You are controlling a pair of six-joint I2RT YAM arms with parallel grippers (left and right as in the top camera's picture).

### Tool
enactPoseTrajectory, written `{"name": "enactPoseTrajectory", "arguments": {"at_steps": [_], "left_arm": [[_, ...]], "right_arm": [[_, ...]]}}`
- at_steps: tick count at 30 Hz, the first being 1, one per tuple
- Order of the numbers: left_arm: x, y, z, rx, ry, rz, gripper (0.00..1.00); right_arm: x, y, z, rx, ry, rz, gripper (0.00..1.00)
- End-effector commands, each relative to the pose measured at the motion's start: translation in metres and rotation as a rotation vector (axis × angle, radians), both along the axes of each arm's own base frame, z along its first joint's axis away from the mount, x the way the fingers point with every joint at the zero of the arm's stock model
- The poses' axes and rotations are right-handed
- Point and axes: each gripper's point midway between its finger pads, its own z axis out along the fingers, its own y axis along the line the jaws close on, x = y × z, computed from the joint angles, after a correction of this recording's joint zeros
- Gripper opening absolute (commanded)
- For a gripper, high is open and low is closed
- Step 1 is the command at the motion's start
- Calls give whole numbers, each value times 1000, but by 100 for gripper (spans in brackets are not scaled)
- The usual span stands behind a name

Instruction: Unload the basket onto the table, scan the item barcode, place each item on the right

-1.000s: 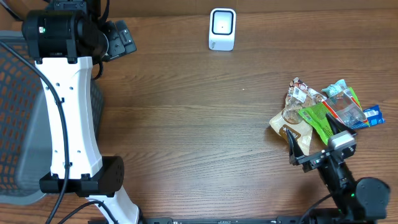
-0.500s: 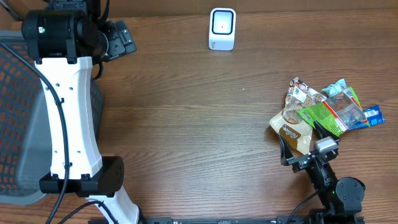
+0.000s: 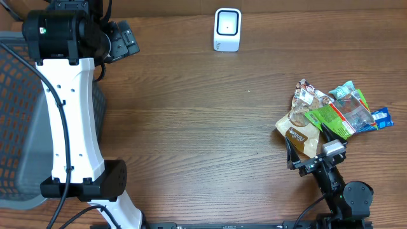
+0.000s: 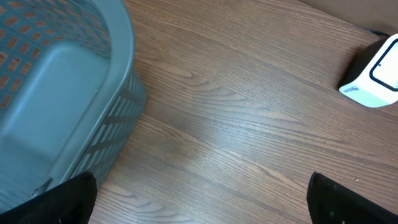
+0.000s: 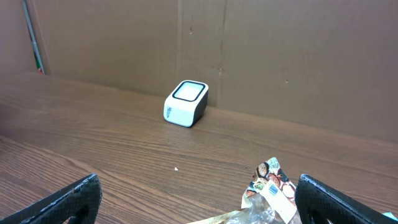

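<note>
Right gripper: jaws spread wide, nothing between them; in the right wrist view both fingertips sit at the frame's lower corners with bare table showing in the gap.

Directly under and just ahead of its fingers: a heap of snack packets. The brown pouch is nearest, and the fingers overlap it from overhead; I cannot tell whether they touch. Beyond it lie a green packet, a clear packet with red print and a blue packet at the far right edge of the heap. A patterned packet, carrying a white label, lies on the heap's far side; its top pokes up just ahead of the gripper in the wrist view.

White barcode scanner, well apart from the right gripper, far ahead and to its left, close to a cardboard wall.

Left gripper: also spread wide and empty. Grey plastic basket just to its left; the scanner is ahead to its right.
</note>
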Motion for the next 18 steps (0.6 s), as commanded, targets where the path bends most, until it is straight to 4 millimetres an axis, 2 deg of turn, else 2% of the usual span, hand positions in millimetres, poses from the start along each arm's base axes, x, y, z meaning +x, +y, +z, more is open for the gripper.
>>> {"name": "enactPoseTrajectory", "arguments": {"at_steps": [1, 13, 16, 18], "left_arm": [[-2, 2, 7, 9, -23, 9, 100], [-5, -1, 11, 9, -34, 1, 100], [-14, -10, 17, 8, -43, -24, 100], [-33, -17, 15, 27, -26, -53, 100]], "right_arm": [[0, -1, -1, 4, -6, -7, 100], [0, -1, -1, 4, -6, -6, 100], [0, -1, -1, 4, -6, -7, 100], [0, -1, -1, 4, -6, -7, 100]]}}
